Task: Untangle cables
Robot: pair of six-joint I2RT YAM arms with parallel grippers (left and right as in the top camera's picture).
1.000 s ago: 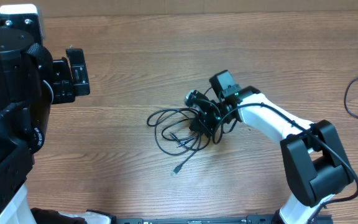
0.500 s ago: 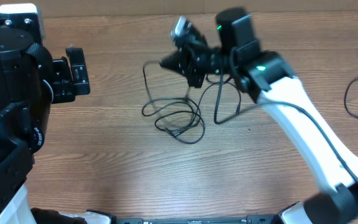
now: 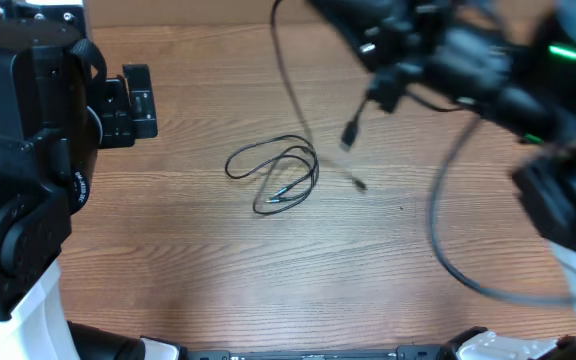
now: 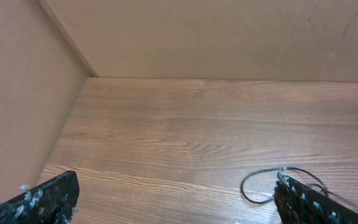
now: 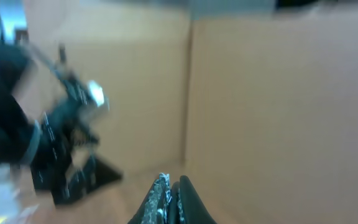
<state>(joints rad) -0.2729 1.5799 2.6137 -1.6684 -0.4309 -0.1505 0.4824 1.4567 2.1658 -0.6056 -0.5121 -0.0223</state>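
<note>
One thin black cable (image 3: 273, 176) lies in loose loops on the wooden table (image 3: 218, 260), its silver-tipped plugs inside the loop. Part of it shows in the left wrist view (image 4: 258, 184), next to my right-hand finger. My right gripper (image 3: 373, 35) is raised high and blurred, shut on a second cable (image 3: 298, 110) that hangs down with a plug end (image 3: 349, 133) dangling above the table. In the right wrist view the jaws (image 5: 171, 194) are pressed together; the cable is not visible there. My left gripper (image 3: 138, 100) is open and empty at the left, fingers wide apart (image 4: 176, 199).
The left arm's black base (image 3: 18, 150) fills the left side. The raised right arm (image 3: 558, 190) covers the upper right, with a thick black arm cable (image 3: 438, 240) looping below it. Beige walls (image 4: 197, 37) stand beyond the table.
My right gripper has risen fast, pulling one cable up and out of the tangle. The other cable stayed on the table in a smaller loop. The left arm shifted slightly right.
</note>
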